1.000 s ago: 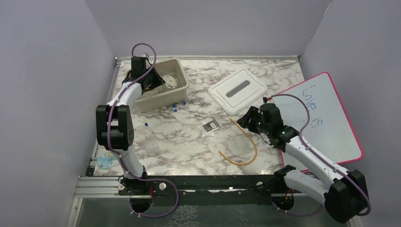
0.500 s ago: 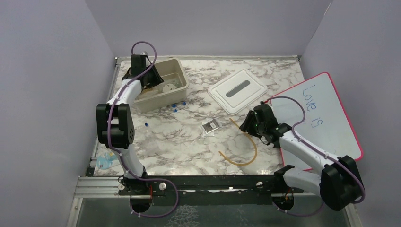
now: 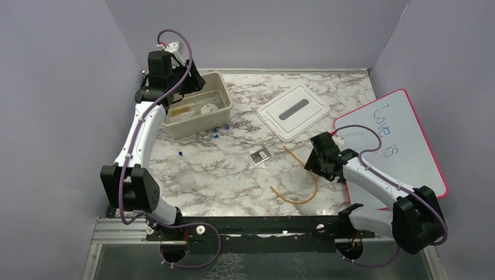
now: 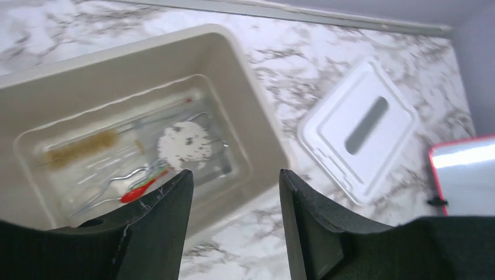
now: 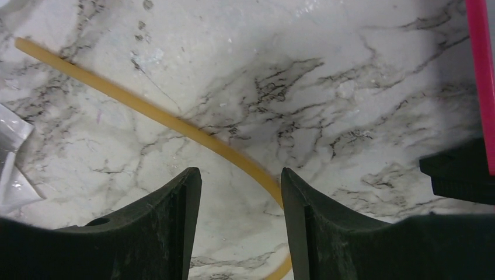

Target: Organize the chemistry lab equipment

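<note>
My left gripper hangs open and empty above the beige bin. In the left wrist view, that gripper looks down on the bin, which holds a brown brush, a wire gauze and a green-and-red-handled metal tool. My right gripper is low over the amber tubing. It is open, and the tubing runs between the fingers close to the right one. A black-and-white packet and tiny blue pieces lie on the marble.
The bin's white lid lies at the back centre. A red-bordered whiteboard rests at the right, its edge close to my right gripper. One more blue piece lies left of the packet.
My left gripper has opened and risen out of the bin, leaving the items inside. My right gripper has dropped lower over the tubing, staying open.
</note>
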Action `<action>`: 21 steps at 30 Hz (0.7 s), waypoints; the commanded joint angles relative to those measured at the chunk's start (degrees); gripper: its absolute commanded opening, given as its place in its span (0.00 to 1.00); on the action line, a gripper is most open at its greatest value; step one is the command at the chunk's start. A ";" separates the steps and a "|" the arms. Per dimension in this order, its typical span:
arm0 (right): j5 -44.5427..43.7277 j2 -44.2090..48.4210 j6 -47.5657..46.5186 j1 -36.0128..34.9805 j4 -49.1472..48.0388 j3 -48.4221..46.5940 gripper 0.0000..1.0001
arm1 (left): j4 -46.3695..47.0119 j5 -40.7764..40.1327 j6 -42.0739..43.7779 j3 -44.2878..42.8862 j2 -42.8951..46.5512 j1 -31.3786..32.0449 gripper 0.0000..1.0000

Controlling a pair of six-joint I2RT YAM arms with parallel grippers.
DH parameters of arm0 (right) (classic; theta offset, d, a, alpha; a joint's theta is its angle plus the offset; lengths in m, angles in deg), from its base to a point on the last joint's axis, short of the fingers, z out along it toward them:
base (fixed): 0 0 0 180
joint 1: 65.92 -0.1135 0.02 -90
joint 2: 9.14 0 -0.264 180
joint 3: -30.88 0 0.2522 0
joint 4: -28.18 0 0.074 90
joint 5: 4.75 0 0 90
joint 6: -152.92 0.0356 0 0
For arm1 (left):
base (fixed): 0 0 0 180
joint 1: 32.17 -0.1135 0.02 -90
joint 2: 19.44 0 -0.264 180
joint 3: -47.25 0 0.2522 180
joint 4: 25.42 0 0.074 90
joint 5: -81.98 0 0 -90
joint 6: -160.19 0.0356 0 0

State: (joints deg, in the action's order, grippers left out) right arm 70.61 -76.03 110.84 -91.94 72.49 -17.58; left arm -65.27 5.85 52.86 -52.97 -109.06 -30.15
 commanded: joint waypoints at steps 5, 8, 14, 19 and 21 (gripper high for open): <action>1.56 -0.73 3.96 0.26 10.23 -1.03 0.54 | 0.29 12.51 6.36 5.10 7.41 16.69 0.61; 2.16 -2.58 4.25 0.26 12.78 -1.58 0.51 | 2.74 14.88 5.06 8.12 8.18 22.21 0.61; 3.01 -5.34 4.23 0.27 13.29 -1.41 0.47 | 8.49 14.72 3.40 14.78 9.95 31.16 0.61; 4.45 -6.56 2.37 0.25 10.93 -0.76 0.32 | 12.27 13.78 1.49 19.74 10.72 34.18 0.61; 4.70 -7.53 1.34 0.22 9.89 -0.85 0.22 | 12.33 12.47 1.33 20.65 11.12 34.42 0.61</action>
State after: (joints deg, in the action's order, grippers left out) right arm 73.85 -81.30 113.90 -91.92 83.13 -18.26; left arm -57.40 18.72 55.57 -34.10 -100.45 3.57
